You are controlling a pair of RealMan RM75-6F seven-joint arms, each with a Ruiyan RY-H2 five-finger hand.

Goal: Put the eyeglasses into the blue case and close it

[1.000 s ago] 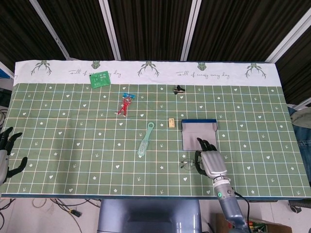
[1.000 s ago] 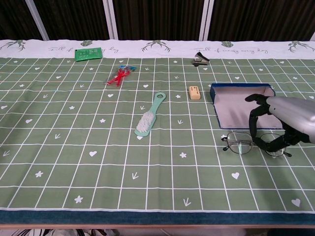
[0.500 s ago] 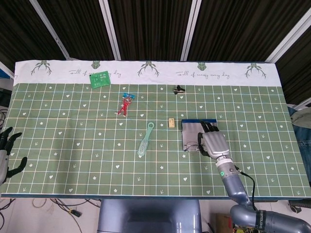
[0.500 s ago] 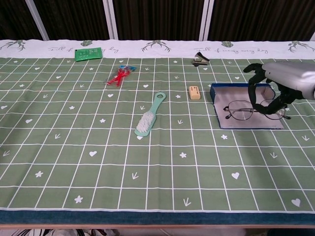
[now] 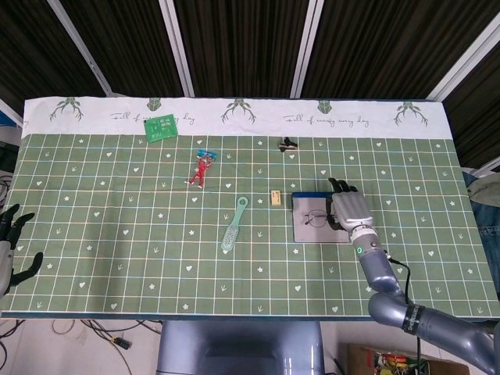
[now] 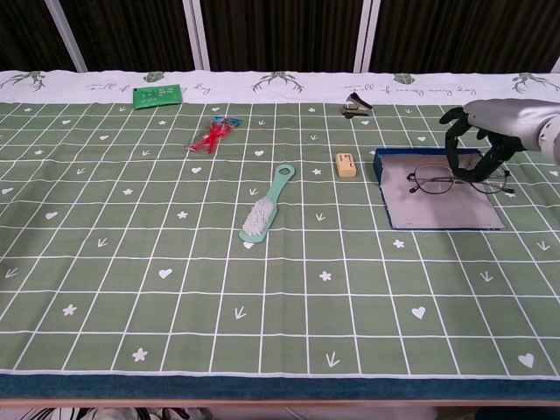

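Now your right robot hand point(image 6: 486, 131) hangs over the far right of the open blue case point(image 6: 437, 206), fingers curled down around the eyeglasses point(image 6: 457, 181), which sit just above its grey lining. Your left robot hand point(image 5: 11, 248) hangs above the surface's left edge, fingers spread, holding nothing.

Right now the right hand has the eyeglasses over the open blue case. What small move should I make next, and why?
Probably move the right hand a little left, to bring the eyeglasses fully over the case, before letting go. It pinches the eyeglasses at their right side, and both views show them over the pale lining of the blue case, toward its far end, though their right end sticks out past its right edge. Whether they already touch the lining is hard to tell. Closing comes after.
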